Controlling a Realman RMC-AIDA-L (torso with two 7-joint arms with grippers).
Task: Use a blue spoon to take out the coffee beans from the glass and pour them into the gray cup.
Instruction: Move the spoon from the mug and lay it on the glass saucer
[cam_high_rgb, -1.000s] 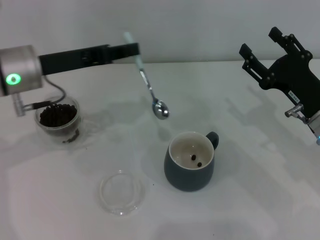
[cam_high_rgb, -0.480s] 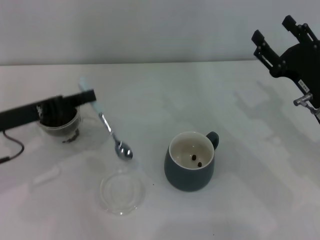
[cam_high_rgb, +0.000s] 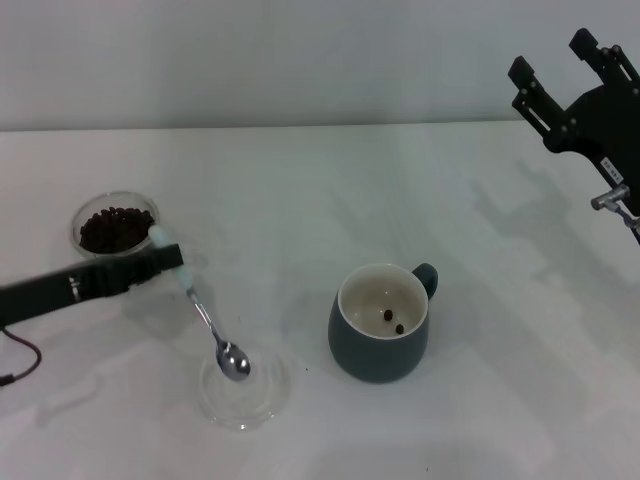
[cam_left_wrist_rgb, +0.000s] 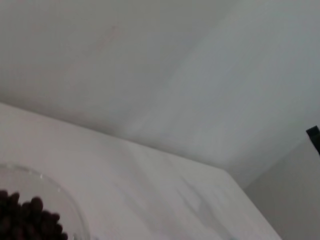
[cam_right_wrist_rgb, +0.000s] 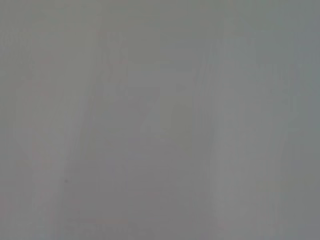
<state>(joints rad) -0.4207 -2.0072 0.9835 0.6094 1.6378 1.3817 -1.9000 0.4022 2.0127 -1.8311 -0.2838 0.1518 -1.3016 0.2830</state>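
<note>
From the head view, our left gripper (cam_high_rgb: 168, 262) is clamped on the pale handle of the blue spoon (cam_high_rgb: 205, 320), which slants down so its metal bowl hangs over, perhaps touching, the flat clear dish (cam_high_rgb: 243, 385). We judge the spoon is being parked there because the dish gives it a clean rest. The glass (cam_high_rgb: 115, 230) stands behind the gripper, its coffee beans (cam_high_rgb: 112, 228) heaped inside. The gray cup (cam_high_rgb: 380, 320) sits well apart to the right on the desk (cam_high_rgb: 300, 180), with two beans on its cream floor. Our right gripper (cam_high_rgb: 565, 72) is raised at the far right, fingers spread and empty, clear of the work.

The left wrist view shows only the glass rim and beans (cam_left_wrist_rgb: 27, 225) against the desk.

The right wrist view shows nothing we can name.
</note>
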